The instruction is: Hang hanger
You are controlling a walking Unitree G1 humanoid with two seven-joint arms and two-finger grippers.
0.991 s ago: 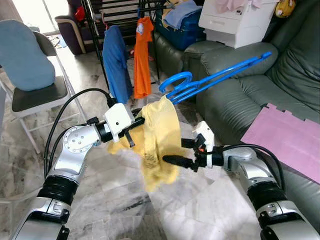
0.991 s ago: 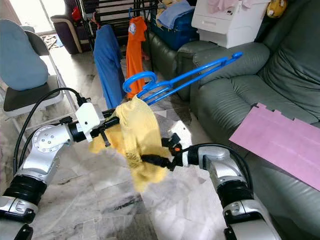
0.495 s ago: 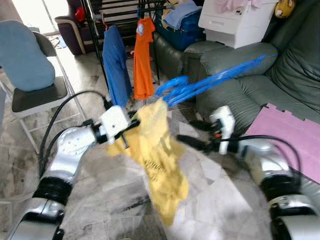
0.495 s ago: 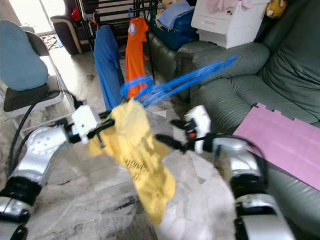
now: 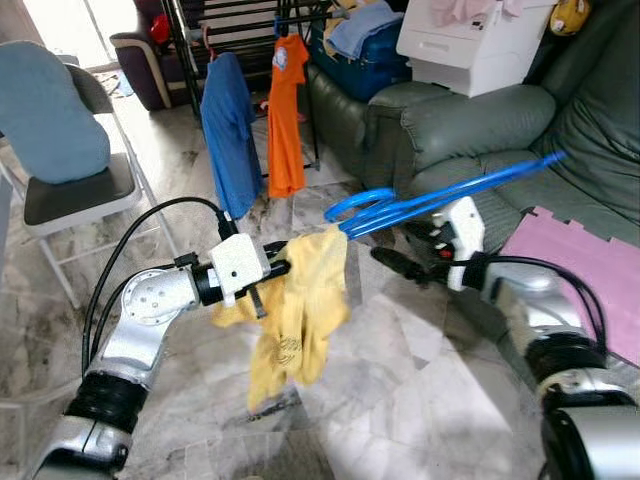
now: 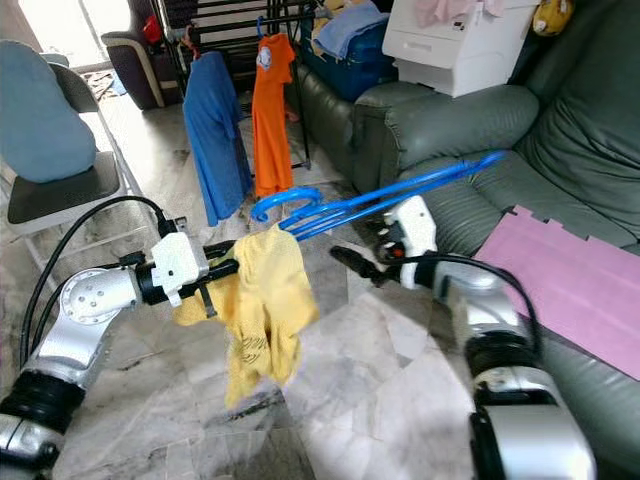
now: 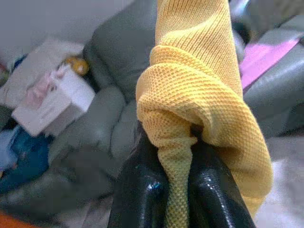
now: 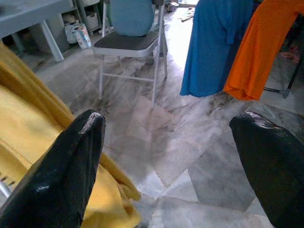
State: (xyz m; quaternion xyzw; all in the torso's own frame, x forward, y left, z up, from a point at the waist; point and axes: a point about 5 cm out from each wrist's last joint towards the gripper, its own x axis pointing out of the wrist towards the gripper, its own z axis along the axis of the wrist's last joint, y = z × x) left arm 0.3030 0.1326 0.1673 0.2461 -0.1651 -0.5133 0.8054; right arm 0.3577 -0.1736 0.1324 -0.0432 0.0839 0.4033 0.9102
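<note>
Scene, large to small: grey sofa (image 5: 480, 130) on the robot's right, marble floor (image 5: 400, 400) below, drying rack (image 5: 250, 20) at the far end with a blue garment (image 5: 228, 130) and an orange garment (image 5: 283, 115) already hanging from it.

Change since a second ago: the right gripper (image 5: 405, 262) has let go of the yellow garment (image 5: 295, 305) and pulled up and away toward the sofa. Its fingers now stand wide apart, empty, just under the blue hanger (image 5: 440, 197). The cloth, which was spread between the two arms, now drops in one loose bunch.

Left gripper (image 7: 178, 190) clamps together on a fold of the yellow knit; the whole weight hangs from that pinch, well above the floor.

Reading: the garment is on one arm only, so the right arm looks free to deal with the hanger. Nothing is hung yet; the rack is well apart from both.

Hanger: bright blue plastic, long thin arms, curved hook end pointing toward the left arm, just above the top of the yellow cloth. It lies near-level in mid-air across the front of the sofa. What supports it I cannot tell.
</note>
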